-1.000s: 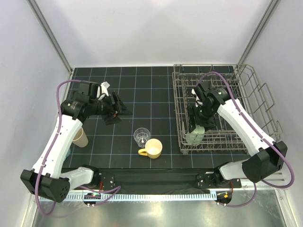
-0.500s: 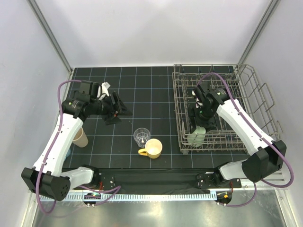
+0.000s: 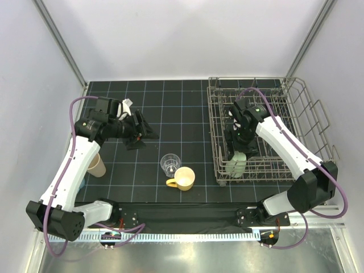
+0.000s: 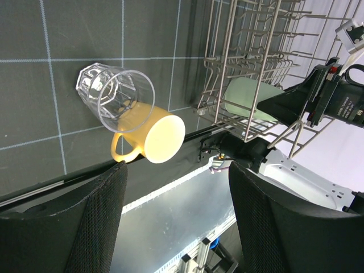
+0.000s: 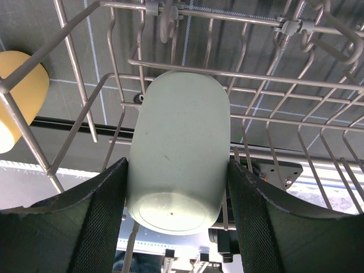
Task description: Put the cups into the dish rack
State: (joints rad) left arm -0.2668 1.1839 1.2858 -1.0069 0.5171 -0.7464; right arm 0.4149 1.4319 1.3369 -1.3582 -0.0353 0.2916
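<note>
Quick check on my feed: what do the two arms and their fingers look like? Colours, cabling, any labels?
The left arm and right arm both have white link shells with black joints and black bases. A purple cable loops along each arm. The fingers are broad black pads with a fine mesh-like texture. The black housing behind the right arm's fingers carries small white lettering, too small to read.

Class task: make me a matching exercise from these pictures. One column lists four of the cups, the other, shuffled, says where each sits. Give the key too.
Things:
1. pale green cup
2. yellow mug
3. clear glass
4. tan tumbler

Places:
A. beside the left arm, at the left edge of the mat
B. inside the dish rack
C. mid-mat, nearer the front edge
D. mid-mat, farther back

Pairs: 1-B, 2-C, 3-D, 4-A
</note>
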